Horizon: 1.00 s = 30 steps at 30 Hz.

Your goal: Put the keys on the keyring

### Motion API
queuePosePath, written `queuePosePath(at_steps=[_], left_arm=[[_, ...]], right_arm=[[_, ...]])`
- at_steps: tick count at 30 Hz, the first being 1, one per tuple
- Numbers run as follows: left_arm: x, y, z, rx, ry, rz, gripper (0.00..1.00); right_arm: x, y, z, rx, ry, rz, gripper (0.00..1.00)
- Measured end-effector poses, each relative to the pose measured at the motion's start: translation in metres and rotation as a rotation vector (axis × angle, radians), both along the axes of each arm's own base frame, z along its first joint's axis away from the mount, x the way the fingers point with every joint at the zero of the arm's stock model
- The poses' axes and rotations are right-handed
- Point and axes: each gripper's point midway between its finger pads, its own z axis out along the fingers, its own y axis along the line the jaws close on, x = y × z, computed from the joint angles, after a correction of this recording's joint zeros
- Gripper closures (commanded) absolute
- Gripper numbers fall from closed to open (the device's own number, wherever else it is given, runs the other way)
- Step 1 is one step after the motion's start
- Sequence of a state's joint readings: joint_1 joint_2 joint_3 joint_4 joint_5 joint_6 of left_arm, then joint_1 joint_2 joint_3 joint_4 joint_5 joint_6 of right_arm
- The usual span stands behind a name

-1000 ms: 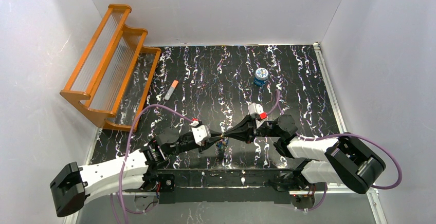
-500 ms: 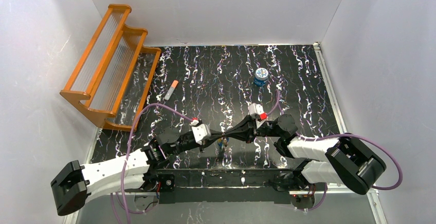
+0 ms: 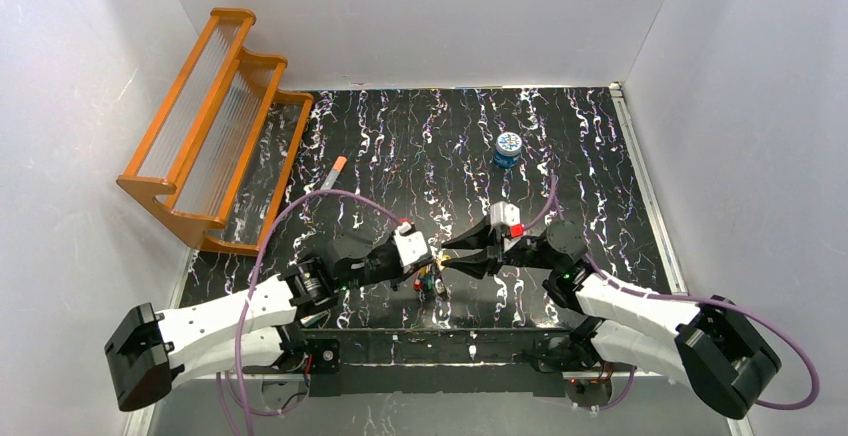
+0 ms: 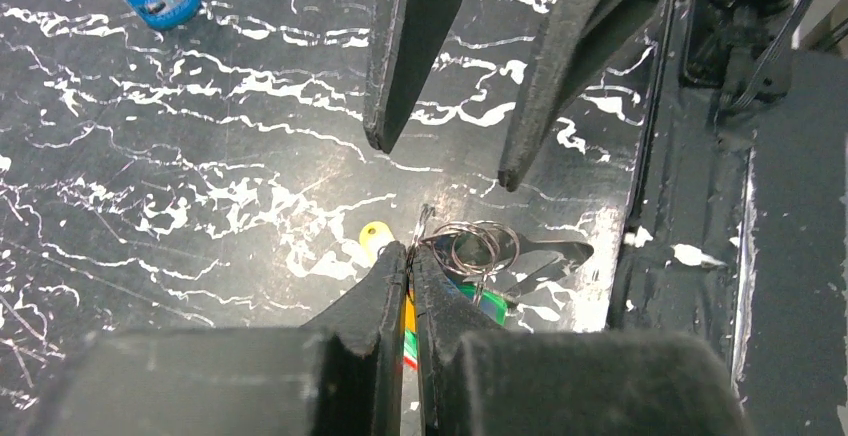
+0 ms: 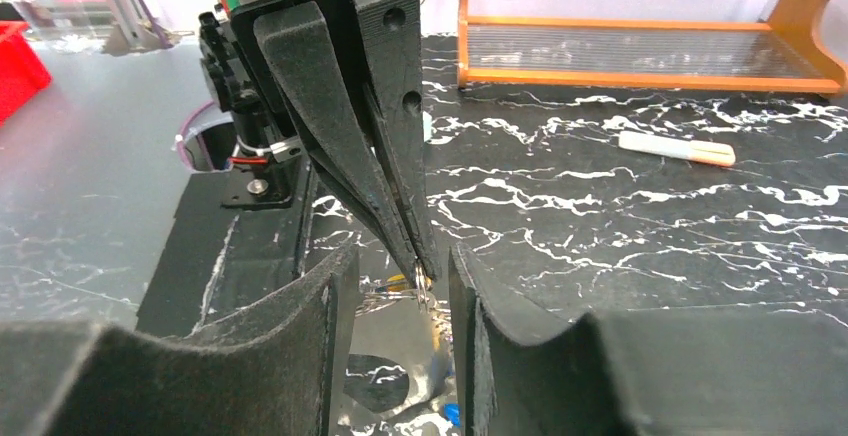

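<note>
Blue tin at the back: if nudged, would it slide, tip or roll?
The blue tin stands upright and looks short, so it probably slides rather than tips. Knocked onto its round wall, it would likely roll.

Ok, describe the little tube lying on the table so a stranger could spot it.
Start at the orange wooden rack in the far left corner. Just right of it, on the black marbled tabletop, lies the tube. It is the only slim white stick with an orange tip; the blue tin is squat and round.
</note>
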<state>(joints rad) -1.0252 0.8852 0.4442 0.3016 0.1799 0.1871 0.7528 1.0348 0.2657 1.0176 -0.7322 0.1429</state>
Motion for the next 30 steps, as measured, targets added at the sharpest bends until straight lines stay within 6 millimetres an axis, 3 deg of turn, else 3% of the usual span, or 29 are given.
queuePosePath(at_steps=[9,16,20,23,30], left_arm=[[0.007,-0.002,-0.012,0.184,0.038,-0.008,1.00],[0.013,-0.010,-0.013,0.233,0.045,-0.018,1.00],[0.013,-0.013,-0.016,0.244,0.053,-0.024,1.00],[0.013,-0.013,-0.016,0.244,0.052,-0.022,1.00],[0.014,-0.012,-0.016,0.246,0.046,-0.021,1.00]], right_arm=[[0.014,0.003,-0.016,-0.141,-0.011,-0.032,0.61],[0.016,0.004,-0.044,-0.241,0.051,-0.018,0.66],[0.016,0.005,-0.048,-0.255,0.063,-0.010,0.78],[0.016,0.005,-0.047,-0.256,0.053,-0.009,0.99],[0.020,0.005,-0.046,-0.273,0.029,-0.016,0.99]])
